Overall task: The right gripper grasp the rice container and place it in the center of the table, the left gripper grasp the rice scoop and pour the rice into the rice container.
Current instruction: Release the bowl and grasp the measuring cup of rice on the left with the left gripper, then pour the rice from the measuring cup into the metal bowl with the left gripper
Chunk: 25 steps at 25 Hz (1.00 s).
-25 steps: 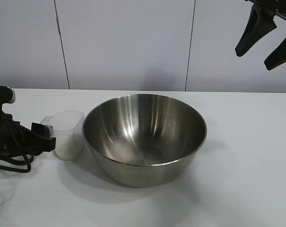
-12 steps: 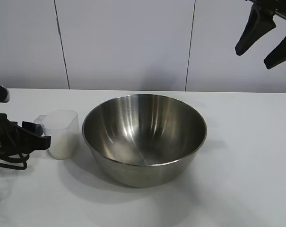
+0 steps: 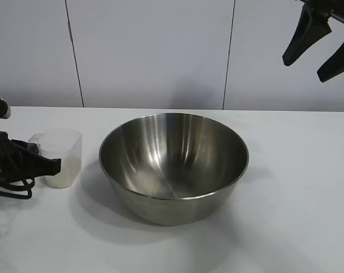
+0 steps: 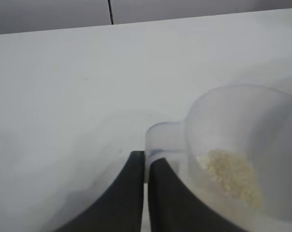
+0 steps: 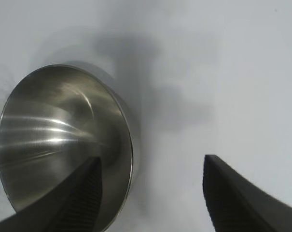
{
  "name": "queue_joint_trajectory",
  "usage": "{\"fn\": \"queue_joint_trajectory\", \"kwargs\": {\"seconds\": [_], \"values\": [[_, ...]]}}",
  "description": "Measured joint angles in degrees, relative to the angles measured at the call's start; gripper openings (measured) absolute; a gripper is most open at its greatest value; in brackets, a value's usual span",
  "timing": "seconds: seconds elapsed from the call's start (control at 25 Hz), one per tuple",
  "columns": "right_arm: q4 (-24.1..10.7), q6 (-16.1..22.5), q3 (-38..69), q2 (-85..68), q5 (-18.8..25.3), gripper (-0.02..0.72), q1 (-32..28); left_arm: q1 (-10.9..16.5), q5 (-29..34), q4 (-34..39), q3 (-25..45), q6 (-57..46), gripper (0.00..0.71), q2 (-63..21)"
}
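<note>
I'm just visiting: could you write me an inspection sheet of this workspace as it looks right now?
Surface: plain white table.
Job's things: large shiny steel bowl mid-table, empty; small clear plastic scoop beside it, apart, holding white rice.
Clutter: nothing seen.
End effectors: left end effector shut on the scoop's handle; right end effector open, raised above the table's far right.
Cables: black cables by the left arm.
Surroundings: pale panelled wall.

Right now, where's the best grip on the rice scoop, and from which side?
By its side handle, from the side facing away from the rice container. The rice scoop stands upright with rice inside, handle jutting toward the left gripper, whose fingers are shut on that thin tab.
</note>
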Motion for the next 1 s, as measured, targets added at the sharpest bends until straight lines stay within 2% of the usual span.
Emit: {"fn": "queue_joint_trajectory", "kwargs": {"seconds": [0.12,0.24,0.36,0.56,0.68,0.84,0.92,1.0], "values": [[0.0,0.0,0.0,0.0,0.0,0.422,0.0,0.0,0.1,0.0,0.0,0.3,0.01,-3.6],[0.0,0.0,0.0,0.0,-0.1,0.422,0.0,0.0,3.9,0.1,0.0,2.1,0.009,-8.3],[0.0,0.0,0.0,0.0,-0.1,0.422,0.0,0.0,11.3,2.5,0.1,4.4,0.009,-14.9],[0.0,0.0,0.0,0.0,-0.1,0.422,0.0,-0.7,29.6,9.0,-2.5,4.5,0.009,-25.7],[0.0,0.0,0.0,0.0,-0.1,0.422,0.0,-3.6,36.4,9.8,-5.8,3.4,0.009,-29.8],[0.0,0.0,0.0,0.0,-0.1,0.422,0.0,-10.0,43.6,14.2,-10.7,3.0,0.009,-30.2],[0.0,0.0,0.0,0.0,-0.1,0.422,0.0,-13.1,45.2,15.9,-12.3,3.0,0.009,-29.4],[0.0,0.0,0.0,0.0,-0.1,0.422,0.0,-15.1,45.2,18.3,-13.5,4.1,0.009,-28.0]]}}
